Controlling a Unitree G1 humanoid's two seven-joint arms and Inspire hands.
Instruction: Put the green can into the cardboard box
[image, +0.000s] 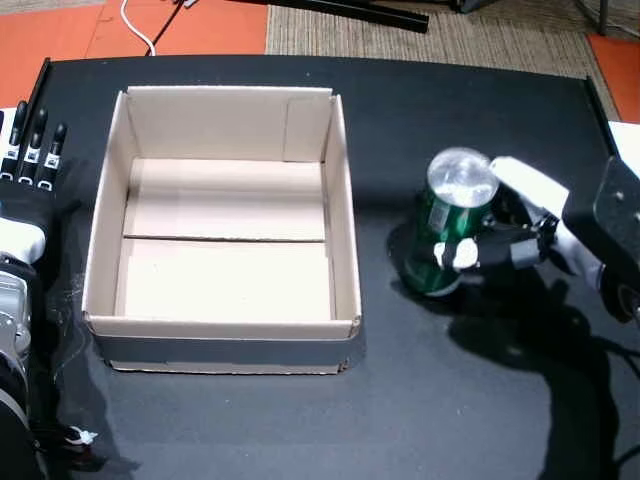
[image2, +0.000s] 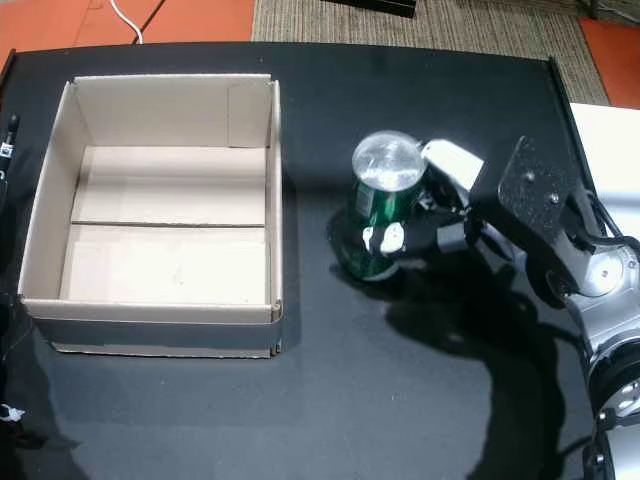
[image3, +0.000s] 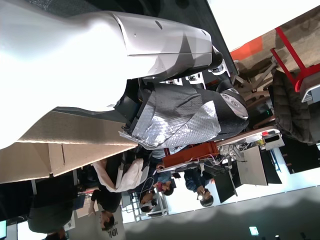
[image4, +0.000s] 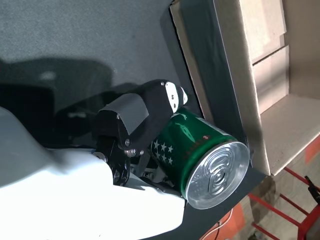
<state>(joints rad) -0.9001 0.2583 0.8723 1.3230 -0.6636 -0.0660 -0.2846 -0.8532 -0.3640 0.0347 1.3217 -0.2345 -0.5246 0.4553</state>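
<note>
Black tabletop (image: 470, 400) bore the upright green can (image: 445, 235), my right hand (image: 520, 235) clasping its side to carry it left into the open cardboard box (image: 345, 260), my left hand (image: 30, 160) idle, fingers straight and apart.

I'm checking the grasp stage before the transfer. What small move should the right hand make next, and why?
Probably lift the green can straight up. In both head views the right hand has its fingers wrapped around the can, which stands upright on the black table beside the cardboard box. The box wall rises between can and box floor, so height seems needed before moving across.
</note>
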